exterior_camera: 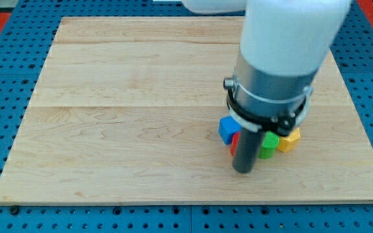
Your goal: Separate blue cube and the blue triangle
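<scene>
A blue cube (226,129) sits at the view's right of middle, at the left edge of a tight cluster of blocks. Beside it a red block (234,143) shows only as a thin sliver behind my rod. A green block (268,146) and a yellow block (290,139) lie to the view's right of the rod. My tip (243,171) stands just below the cluster, right of and below the blue cube. The blue triangle does not show; the arm's body hides the area above the cluster.
The blocks lie on a light wooden board (128,110) set on a blue pegboard (5,52). The arm's large white and grey body (283,58) covers the board's upper right part. The board's bottom edge lies close below the tip.
</scene>
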